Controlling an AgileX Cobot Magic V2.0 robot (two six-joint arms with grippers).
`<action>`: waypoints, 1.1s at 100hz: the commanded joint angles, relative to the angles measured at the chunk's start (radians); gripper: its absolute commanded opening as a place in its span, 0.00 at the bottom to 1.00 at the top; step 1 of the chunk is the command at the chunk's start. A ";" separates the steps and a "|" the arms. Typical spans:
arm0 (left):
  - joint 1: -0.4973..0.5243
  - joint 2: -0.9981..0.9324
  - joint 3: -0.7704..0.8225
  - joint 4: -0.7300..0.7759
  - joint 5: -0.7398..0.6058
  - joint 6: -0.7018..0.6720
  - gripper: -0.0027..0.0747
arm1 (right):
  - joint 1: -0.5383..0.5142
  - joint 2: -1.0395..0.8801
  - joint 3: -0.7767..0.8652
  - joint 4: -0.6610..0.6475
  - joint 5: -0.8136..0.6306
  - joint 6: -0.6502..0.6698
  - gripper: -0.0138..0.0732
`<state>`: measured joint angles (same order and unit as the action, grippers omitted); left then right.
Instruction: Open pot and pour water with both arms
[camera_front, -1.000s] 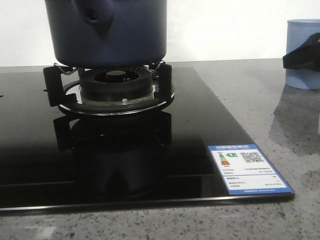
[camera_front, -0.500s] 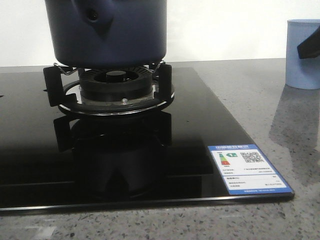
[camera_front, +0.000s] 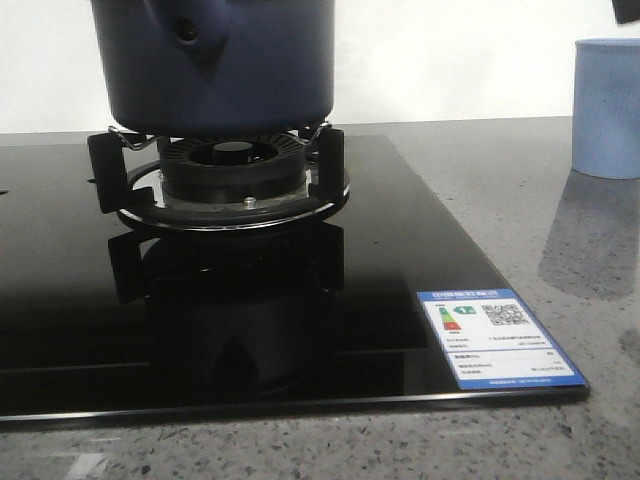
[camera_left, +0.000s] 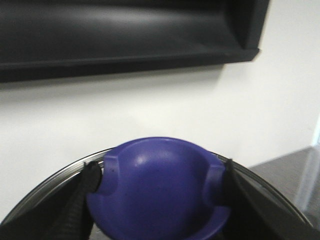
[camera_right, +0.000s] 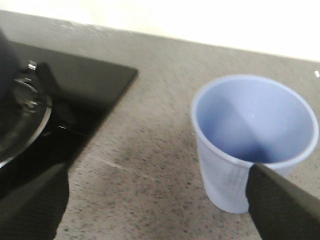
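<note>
Pot (camera_front: 215, 65) showing dark navy; cup (camera_front: 607, 108) pale blue; hob glass (camera_front: 400, 260) glossy black; counter (camera_front: 560, 240) speckled grey; label (camera_front: 497, 338) blue-bordered white.

Pot (camera_front: 215, 65) top cropped by front view's edge; lid unseen there. Cup (camera_front: 607, 107) cut off at right; possibly empty.

Up close now on a rounded blue knob (camera_left: 157, 192), smooth and domed, filling the lower middle of the left wrist view. The left gripper (camera_left: 159, 180) has it clamped from both sides: one of the dark fingers (camera_left: 91, 179) presses against one flank of the knob, the other against the opposite flank. Around the knob curves a shiny metal rim (camera_left: 55, 179), part of a round lid. Behind it all stands a pale wall (camera_left: 150, 105), and across it runs a long dark shelf (camera_left: 125, 35). A grey counter (camera_left: 295, 170) peeks in at one edge.
</note>
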<state>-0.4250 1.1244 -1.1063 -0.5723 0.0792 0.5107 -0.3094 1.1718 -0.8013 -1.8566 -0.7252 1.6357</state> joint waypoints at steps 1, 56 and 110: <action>-0.043 0.006 -0.044 -0.011 -0.109 -0.001 0.53 | -0.006 -0.067 -0.024 0.008 -0.017 0.013 0.91; -0.145 0.232 -0.044 -0.007 -0.177 -0.001 0.53 | -0.004 -0.157 -0.024 0.022 -0.076 0.041 0.91; -0.145 0.267 -0.044 -0.007 -0.167 -0.001 0.53 | -0.004 -0.157 -0.024 0.040 -0.079 0.041 0.91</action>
<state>-0.5624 1.4165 -1.1063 -0.5723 0.0000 0.5107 -0.3094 1.0362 -0.8006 -1.8566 -0.8081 1.6753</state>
